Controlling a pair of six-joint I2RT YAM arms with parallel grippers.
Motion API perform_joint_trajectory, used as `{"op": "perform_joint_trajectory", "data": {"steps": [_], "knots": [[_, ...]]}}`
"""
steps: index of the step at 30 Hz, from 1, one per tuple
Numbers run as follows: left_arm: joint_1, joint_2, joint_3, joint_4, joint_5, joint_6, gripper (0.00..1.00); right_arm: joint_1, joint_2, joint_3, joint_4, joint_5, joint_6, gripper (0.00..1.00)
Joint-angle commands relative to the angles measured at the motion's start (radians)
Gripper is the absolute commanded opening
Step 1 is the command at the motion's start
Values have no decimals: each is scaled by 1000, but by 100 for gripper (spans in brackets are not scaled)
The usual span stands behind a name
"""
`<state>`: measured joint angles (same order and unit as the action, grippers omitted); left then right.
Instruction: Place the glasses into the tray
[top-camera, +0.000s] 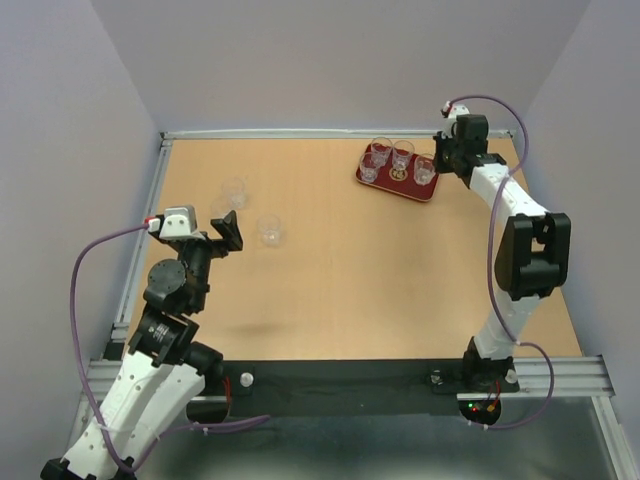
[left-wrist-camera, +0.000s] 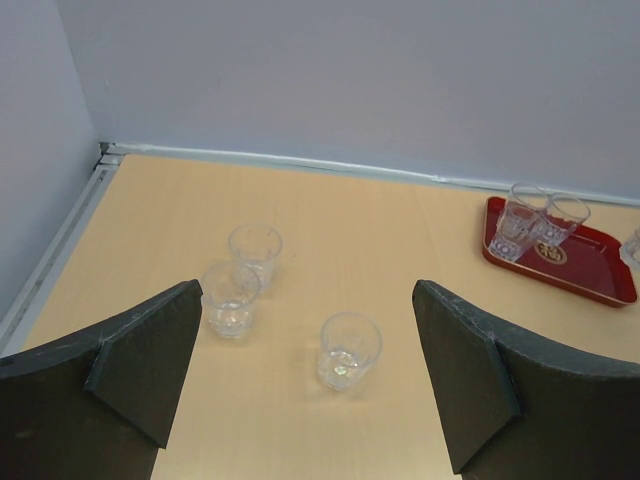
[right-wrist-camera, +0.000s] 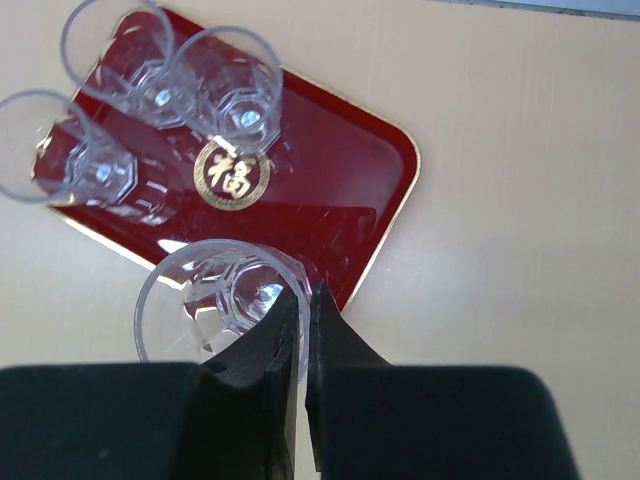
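Now my right claw (right-wrist-camera: 305, 295) pinches a glass (top-camera: 424, 170) by its rim at the tray's (top-camera: 395, 187) three-o'clock end; next, I judge, I should lower it onto the tray, then let go.

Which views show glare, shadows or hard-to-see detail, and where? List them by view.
Top external: even light, a soft shadow on the tan wooden table, the loose clear glass tumblers nearly vanishing against it. Right wrist: pale reflections streak the flat dark red tray. Left wrist: crisp and evenly lit.
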<state>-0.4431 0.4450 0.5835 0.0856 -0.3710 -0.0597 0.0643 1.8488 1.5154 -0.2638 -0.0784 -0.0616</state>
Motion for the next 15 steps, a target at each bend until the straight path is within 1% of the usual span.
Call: {"op": "perform_joint_trajectory", "data": {"steps": [1, 6, 7, 15], "knots": [[7, 8, -2, 45, -3, 8, 98, -20, 68, 34, 164, 74, 59, 0], [7, 14, -2, 46, -6, 9, 98, -35, 150, 98, 179, 74, 114, 0], [9, 14, -4, 46, -6, 8, 98, -37, 162, 107, 189, 101, 126, 0], [9, 23, -1, 48, -3, 9, 98, -43, 265, 192, 209, 118, 163, 0]]}}
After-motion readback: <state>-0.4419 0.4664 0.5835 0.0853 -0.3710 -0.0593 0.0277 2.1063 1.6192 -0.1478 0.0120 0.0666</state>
